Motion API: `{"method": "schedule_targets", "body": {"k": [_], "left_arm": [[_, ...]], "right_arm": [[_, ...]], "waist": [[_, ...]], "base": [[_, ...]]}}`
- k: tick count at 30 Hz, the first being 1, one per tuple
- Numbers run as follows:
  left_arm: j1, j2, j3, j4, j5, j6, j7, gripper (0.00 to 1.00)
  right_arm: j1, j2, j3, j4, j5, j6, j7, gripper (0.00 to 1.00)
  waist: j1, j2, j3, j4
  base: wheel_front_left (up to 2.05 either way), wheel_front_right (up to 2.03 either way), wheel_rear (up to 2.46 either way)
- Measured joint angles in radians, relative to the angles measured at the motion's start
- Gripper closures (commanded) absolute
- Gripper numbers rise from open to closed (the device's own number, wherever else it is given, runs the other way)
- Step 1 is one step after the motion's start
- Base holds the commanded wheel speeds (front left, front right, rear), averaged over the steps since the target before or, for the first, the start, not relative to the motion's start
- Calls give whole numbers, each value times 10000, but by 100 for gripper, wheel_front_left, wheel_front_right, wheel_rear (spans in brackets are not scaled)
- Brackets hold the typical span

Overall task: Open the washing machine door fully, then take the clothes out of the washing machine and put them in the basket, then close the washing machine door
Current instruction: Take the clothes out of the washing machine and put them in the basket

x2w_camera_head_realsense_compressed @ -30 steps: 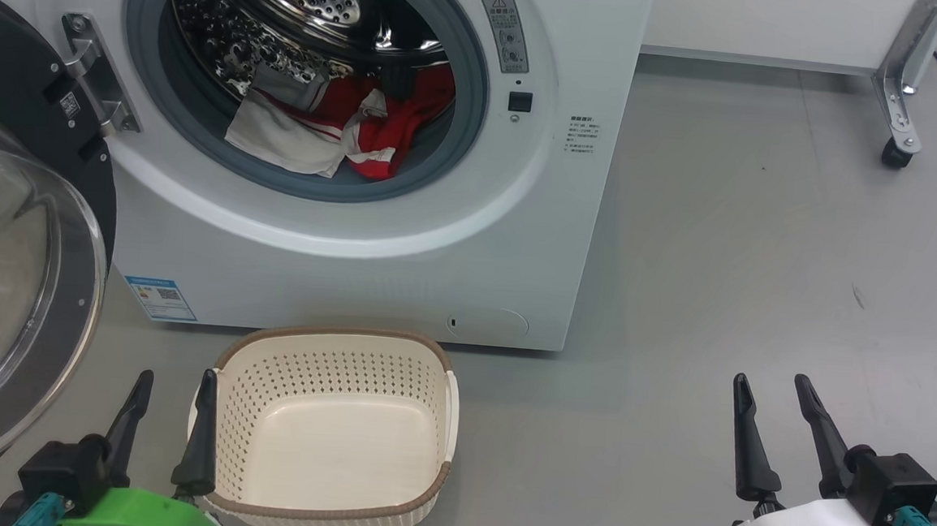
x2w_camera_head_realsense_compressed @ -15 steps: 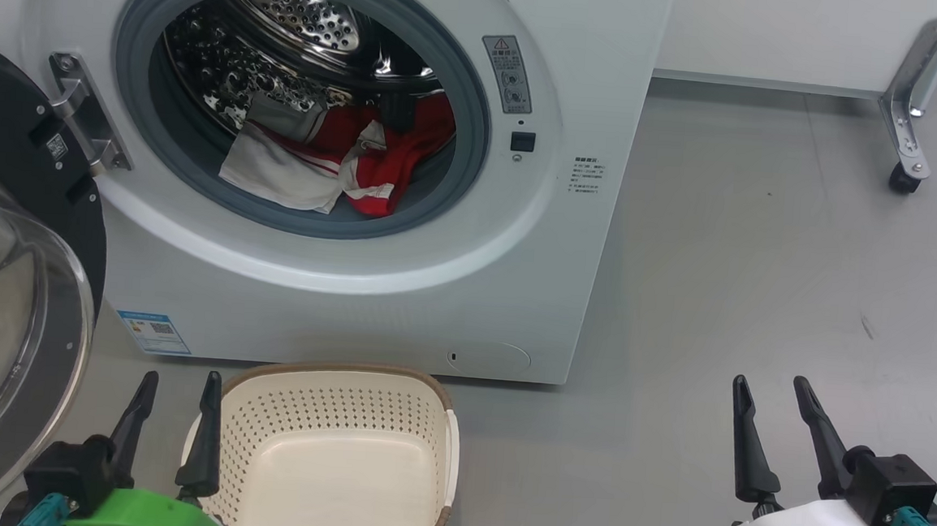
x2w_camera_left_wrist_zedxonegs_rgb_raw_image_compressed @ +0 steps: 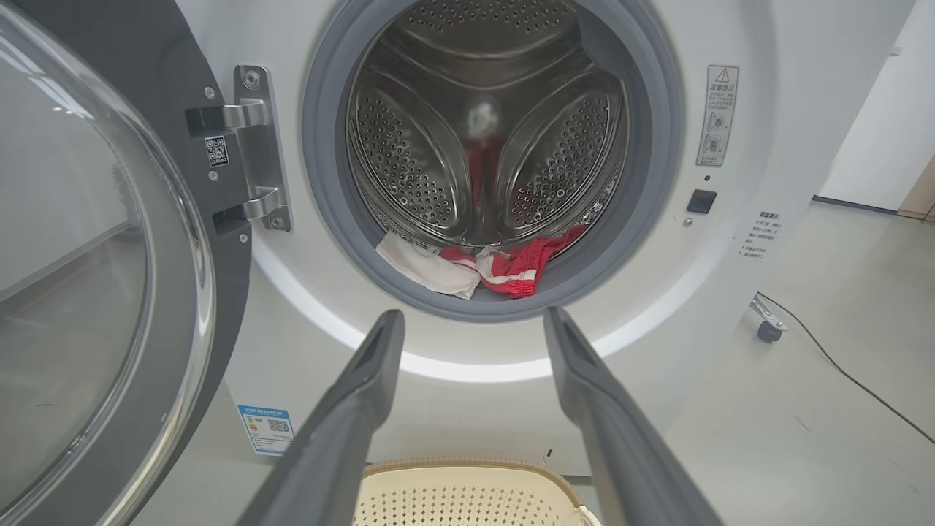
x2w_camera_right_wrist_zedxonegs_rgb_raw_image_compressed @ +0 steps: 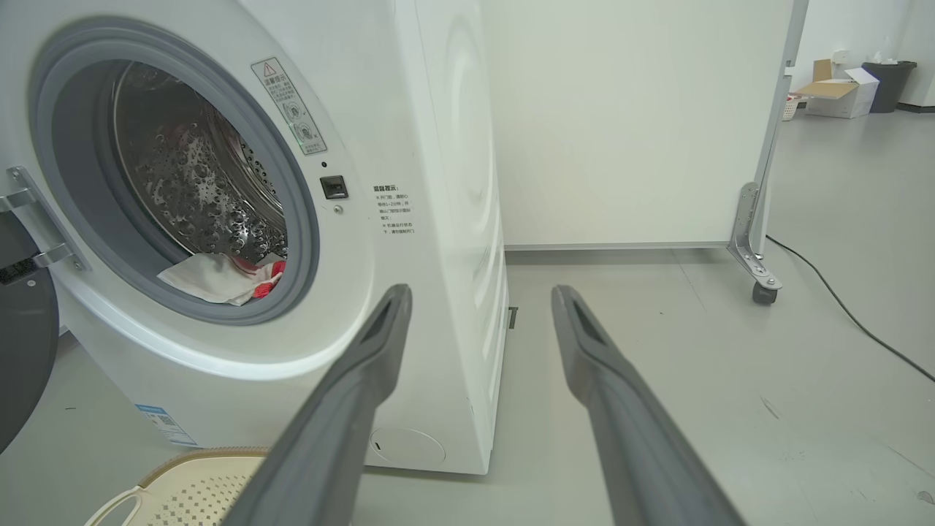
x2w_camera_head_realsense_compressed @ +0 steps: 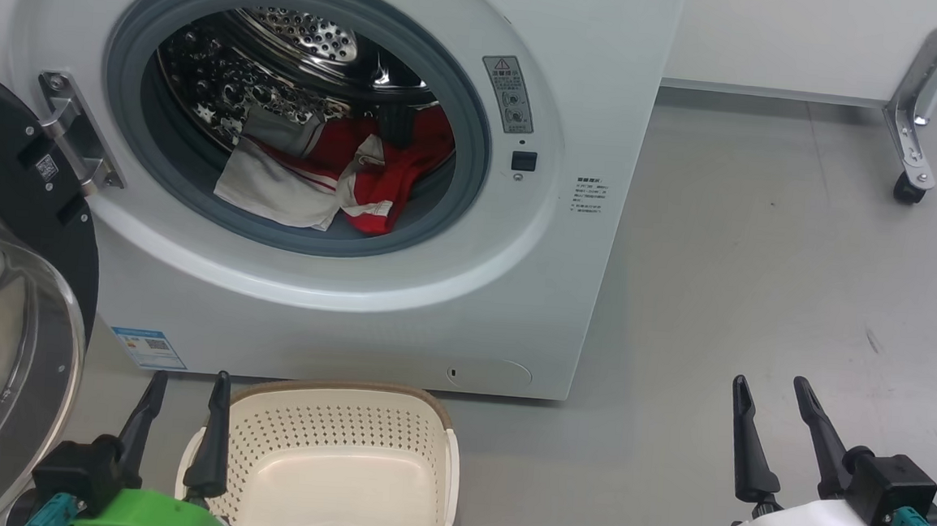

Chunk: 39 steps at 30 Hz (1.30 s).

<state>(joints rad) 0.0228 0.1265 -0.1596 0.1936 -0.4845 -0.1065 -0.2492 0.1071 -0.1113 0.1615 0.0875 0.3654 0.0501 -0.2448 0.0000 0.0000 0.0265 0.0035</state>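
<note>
As I face the washing machine: both arms low, nothing held.
left gripper: fingers spread wide, empty. It sits at the lower left, between the door and the basket. My inner finger overlaps the basket's left edge in the head view; can't tell if it touches.
right gripper: fingers spread wide, empty. It is over bare floor, well to the right of the washing machine and the basket.
door: swung out to my left on its metal hinge, with the glass bowl facing me. The opening is unobstructed.
clothes: inside the drum, a red-and-white heap at the bottom front. A white part lies over the grey rubber ring.
basket: on the floor just in front of the washing machine, below the opening, upright. Nothing in the part I can see; its near end is cut off by the picture edge.
left wrist view: my two fingers frame the lower lip of the opening, with the clothes between and beyond the tips and the basket rim under them.
right wrist view: my fingers point past the washing machine's right front corner toward a white panel on a wheeled leg.
</note>
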Motion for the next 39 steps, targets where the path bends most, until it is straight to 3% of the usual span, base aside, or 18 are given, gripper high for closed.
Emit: {"method": "schedule_targets", "body": {"k": [39], "left_arm": [[25, 94, -105, 52, 23, 0, 13, 0]], "right_arm": [[0, 25, 0, 15, -75, 94, 0, 0]], "waist": [[0, 0, 38, -58]], "base": [[1, -1, 0]]}}
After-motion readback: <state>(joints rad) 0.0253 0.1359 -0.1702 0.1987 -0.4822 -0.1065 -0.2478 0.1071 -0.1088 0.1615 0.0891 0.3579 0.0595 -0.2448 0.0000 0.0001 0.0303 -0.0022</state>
